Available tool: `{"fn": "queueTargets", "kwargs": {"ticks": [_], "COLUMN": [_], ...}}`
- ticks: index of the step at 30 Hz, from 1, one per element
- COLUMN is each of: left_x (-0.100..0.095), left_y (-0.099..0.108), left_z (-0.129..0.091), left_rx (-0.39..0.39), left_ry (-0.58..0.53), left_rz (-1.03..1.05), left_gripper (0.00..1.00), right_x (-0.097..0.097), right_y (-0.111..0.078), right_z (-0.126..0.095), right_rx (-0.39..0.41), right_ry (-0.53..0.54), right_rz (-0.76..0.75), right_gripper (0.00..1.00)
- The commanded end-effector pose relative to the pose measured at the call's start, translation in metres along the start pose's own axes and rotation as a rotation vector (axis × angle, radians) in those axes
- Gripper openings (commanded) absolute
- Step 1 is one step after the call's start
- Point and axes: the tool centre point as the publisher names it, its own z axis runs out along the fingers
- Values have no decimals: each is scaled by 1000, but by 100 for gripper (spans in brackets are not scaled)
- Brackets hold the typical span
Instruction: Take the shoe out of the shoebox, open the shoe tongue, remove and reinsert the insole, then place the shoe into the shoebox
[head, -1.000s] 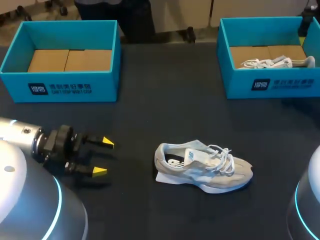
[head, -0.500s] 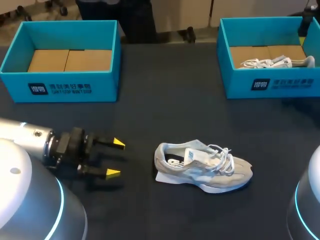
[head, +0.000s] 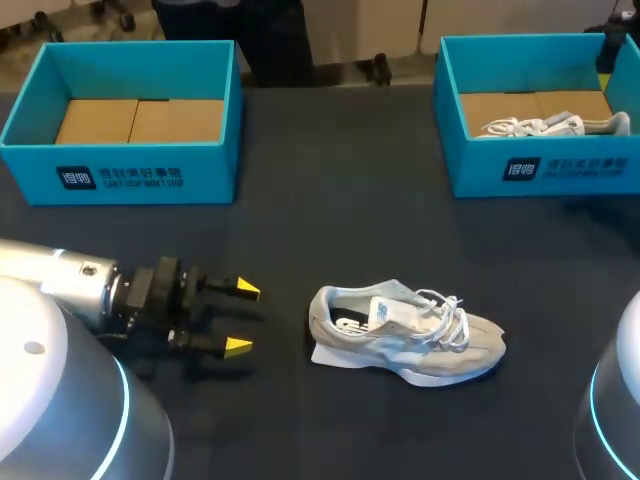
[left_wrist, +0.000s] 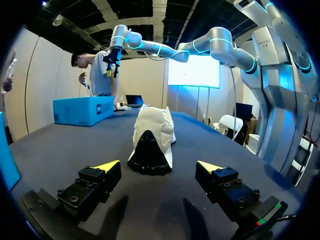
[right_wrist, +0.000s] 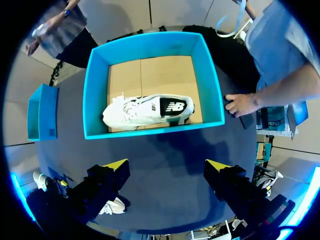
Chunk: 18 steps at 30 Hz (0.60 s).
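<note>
A grey-and-white shoe (head: 405, 335) lies on its sole on the dark table, toe to the right, tongue and laces loose. My left gripper (head: 240, 318) is low over the table just left of its heel, open and empty. In the left wrist view the shoe (left_wrist: 152, 137) is a short way ahead of the left gripper (left_wrist: 159, 167), heel toward it. My right gripper (right_wrist: 167, 167) hangs open and empty high above the right blue shoebox (right_wrist: 150, 45), which holds a second white shoe (right_wrist: 150, 111). In the head view it (head: 608, 50) shows at the far right.
The right shoebox (head: 545, 170) stands at the back right with its shoe (head: 550, 125). An empty blue shoebox (head: 120, 175) with a cardboard floor stands at the back left. A person's hand (right_wrist: 242, 105) rests on the table beside the right box.
My left gripper has moved to the right, closer to the shoe's heel, still open. The shoe and the right arm have not moved.
</note>
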Motion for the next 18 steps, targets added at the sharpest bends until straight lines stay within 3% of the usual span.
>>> {"fn": "queueTargets", "kwargs": {"ticks": [1, 18], "left_x": [-9, -17], "left_y": [3, 4], "left_z": [23, 69], "left_rx": [16, 37], "left_ry": [6, -43], "left_rz": [-22, -67], "left_gripper": [100, 100], "right_x": [0, 0], "right_y": [0, 0], "right_z": [0, 0], "right_rx": [-1, -1], "right_ry": [-1, -1], "right_rz": [1, 1], "right_gripper": [100, 100]}}
